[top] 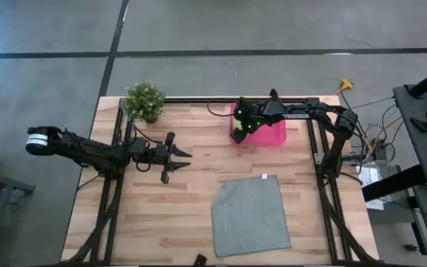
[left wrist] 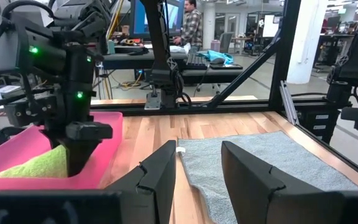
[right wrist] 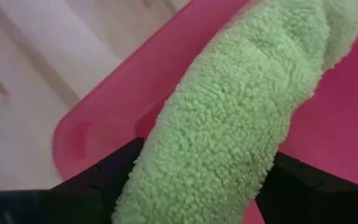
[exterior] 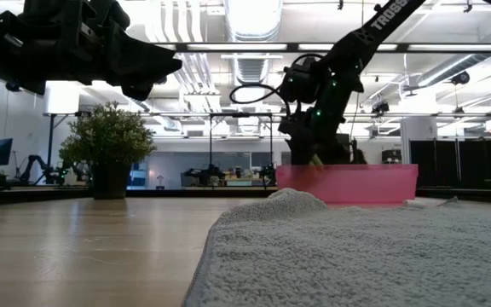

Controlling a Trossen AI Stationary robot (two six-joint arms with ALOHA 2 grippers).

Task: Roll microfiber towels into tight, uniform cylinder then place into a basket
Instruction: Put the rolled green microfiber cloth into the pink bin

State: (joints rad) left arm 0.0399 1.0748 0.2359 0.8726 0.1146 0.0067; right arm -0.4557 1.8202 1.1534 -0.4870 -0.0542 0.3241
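Right gripper [top: 240, 127] closed on the rolled green towel [right wrist: 229, 124] inside the pink basket [top: 273, 132], left gripper [top: 170, 157] open above the table [top: 184, 215], grey towel [top: 249, 215] flat nearby

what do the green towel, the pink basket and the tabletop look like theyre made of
Green towel: soft looped microfiber or terry, going by its nubby pile. Pink basket: likely plastic, with smooth, slightly glossy moulded walls. Tabletop: pale wood planks with visible grain, possibly laminate.
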